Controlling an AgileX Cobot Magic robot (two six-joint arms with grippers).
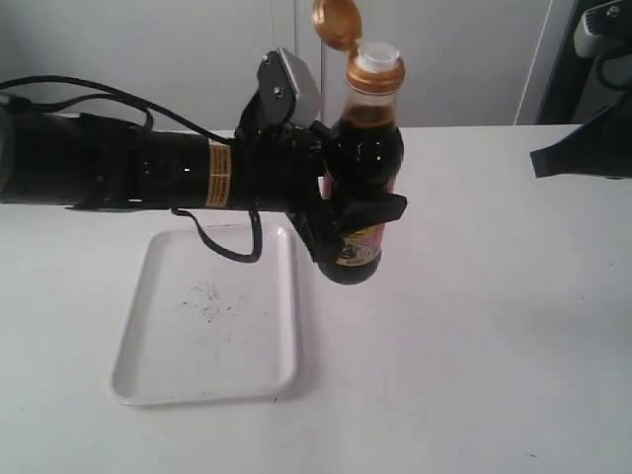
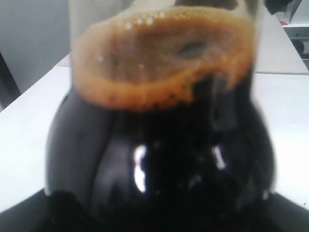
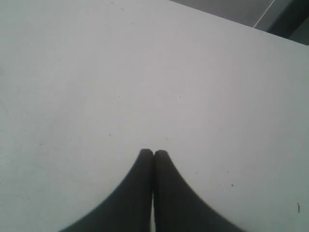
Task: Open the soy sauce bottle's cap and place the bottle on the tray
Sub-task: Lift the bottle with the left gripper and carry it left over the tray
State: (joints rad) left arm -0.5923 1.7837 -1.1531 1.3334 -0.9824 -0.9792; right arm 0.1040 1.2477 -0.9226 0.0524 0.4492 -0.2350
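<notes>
The soy sauce bottle [image 1: 363,188] hangs upright in the air, just right of the tray's far right corner, with my left gripper [image 1: 346,212] shut around its labelled body. Its orange-brown cap [image 1: 337,22] is flipped open on the hinge, baring the white spout [image 1: 376,56]. In the left wrist view the dark bottle [image 2: 159,145] with a foamy liquid line fills the picture and hides the fingers. The white tray [image 1: 148,326] lies flat on the table below my left arm, holding only dark specks. My right gripper [image 3: 154,153] is shut and empty over bare table, seen at the right edge as a dark tip [image 1: 553,160].
The white table [image 1: 474,326] stretches around the tray. A black cable [image 1: 222,242] droops from the left arm over the tray's far edge. Dark equipment [image 1: 597,49] stands at the back right against the grey wall.
</notes>
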